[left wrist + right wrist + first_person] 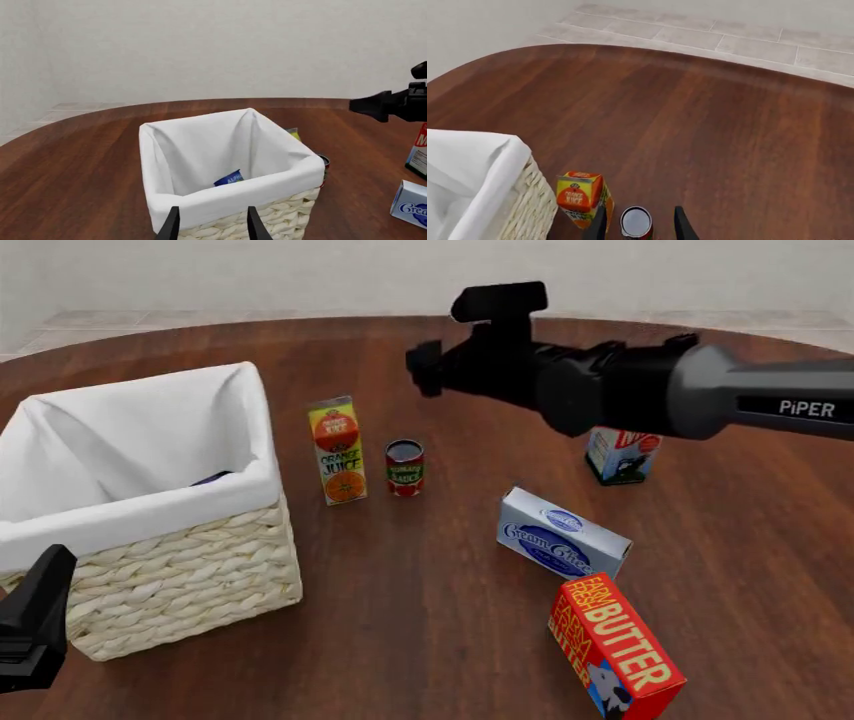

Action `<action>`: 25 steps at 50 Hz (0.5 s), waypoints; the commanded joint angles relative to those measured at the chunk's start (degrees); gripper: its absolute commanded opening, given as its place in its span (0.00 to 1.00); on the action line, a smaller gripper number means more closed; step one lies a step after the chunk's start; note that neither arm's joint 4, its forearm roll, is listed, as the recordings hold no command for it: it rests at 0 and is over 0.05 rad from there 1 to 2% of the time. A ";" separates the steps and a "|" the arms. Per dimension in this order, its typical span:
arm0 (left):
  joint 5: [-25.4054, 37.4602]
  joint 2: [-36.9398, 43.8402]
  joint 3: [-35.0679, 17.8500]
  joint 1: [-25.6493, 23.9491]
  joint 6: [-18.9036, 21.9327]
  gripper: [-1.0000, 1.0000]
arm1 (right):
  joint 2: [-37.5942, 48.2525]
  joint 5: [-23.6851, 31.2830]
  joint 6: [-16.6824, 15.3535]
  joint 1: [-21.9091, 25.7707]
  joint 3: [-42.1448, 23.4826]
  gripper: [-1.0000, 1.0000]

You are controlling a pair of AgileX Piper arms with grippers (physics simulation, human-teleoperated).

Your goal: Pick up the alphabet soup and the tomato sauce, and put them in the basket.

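Soup (229,178) already dropped in basket (187,570); left gripper (213,223) open, empty above it. Right gripper (640,222) open, empty, poised over sauce (636,222) mid-table, seemingly for grasping.

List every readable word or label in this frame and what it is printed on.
"PiPER": right arm.
"ORANGE JUICE": juice carton.
"Cream Cheese": white-blue box.
"FARM BUTTER": red box.
"ALPH...", cut off: blue can in the basket.
Tomato can and far carton: too small.

orange juice carton (338,451) crowds tomato sauce (404,467).
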 commanded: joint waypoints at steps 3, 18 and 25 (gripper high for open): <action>0.00 0.00 0.00 0.00 0.00 1.00 | 1.90 0.68 -1.09 -0.09 -0.52 1.00; 0.00 0.00 0.00 0.00 0.00 1.00 | 3.33 2.21 -2.62 0.07 -1.51 1.00; 0.00 0.00 0.00 0.00 0.00 1.00 | 3.90 2.87 -2.81 0.17 -1.99 1.00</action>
